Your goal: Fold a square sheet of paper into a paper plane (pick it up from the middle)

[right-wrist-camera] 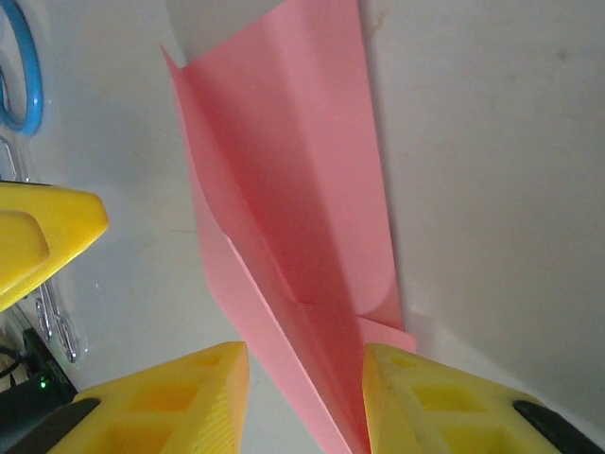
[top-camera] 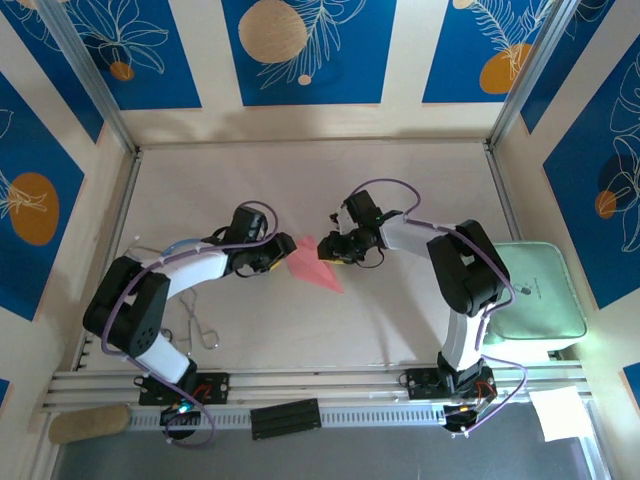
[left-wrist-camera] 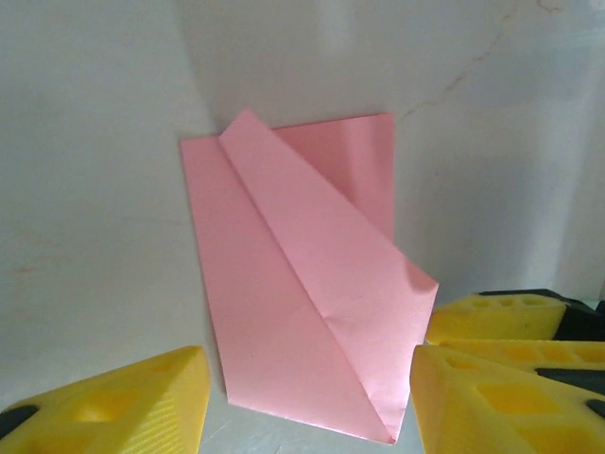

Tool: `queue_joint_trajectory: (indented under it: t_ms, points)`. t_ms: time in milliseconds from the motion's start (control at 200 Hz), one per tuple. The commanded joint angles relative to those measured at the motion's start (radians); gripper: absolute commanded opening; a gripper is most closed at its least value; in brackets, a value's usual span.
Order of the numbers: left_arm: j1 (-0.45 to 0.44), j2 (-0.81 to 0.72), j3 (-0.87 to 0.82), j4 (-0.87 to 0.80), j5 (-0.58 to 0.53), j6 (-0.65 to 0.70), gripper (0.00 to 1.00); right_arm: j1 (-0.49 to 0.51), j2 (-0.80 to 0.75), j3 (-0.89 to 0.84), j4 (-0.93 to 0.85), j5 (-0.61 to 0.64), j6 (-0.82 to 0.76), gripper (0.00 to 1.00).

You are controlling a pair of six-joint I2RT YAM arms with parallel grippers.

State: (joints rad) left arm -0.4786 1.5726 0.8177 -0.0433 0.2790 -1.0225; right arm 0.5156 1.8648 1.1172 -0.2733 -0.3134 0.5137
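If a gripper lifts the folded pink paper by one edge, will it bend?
Probably it sags a little: the paper is thin, though its folded layers may stiffen it. It looks light, so a push would likely slide it.

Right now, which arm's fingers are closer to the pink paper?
Right, narrowly. The right fingers straddle one end of the pink paper; the left fingers stand open just short of its opposite end.

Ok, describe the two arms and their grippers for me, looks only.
Both the left arm and right arm are built of chunky black and white segments, each trailed by a looping lilac cable. The left gripper and right gripper are black, with wedge-shaped yellow fingers showing ribbed faces and moulded recesses.
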Motion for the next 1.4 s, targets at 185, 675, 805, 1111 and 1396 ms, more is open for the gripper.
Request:
queue_joint_trajectory:
  t_ms: [185,675,805,1111,1396]
  points:
    - [0.017,-0.057,-0.033,0.044,-0.005,-0.031,0.61,0.011,0.091,0.09,-0.027,-0.1,-0.11,0.28]
    - [0.025,-0.155,-0.121,0.335,0.173,-0.057,0.72,-0.055,-0.118,0.001,0.177,-0.27,0.126,0.08]
    - [0.013,-0.151,-0.122,0.464,0.231,-0.071,0.76,-0.076,-0.156,-0.034,0.263,-0.323,0.248,0.08]
    - [-0.039,-0.091,-0.082,0.591,0.298,-0.097,0.69,-0.087,-0.201,-0.08,0.422,-0.382,0.418,0.09]
    - [-0.045,-0.064,-0.068,0.655,0.329,-0.126,0.55,-0.091,-0.193,-0.101,0.503,-0.423,0.503,0.09]
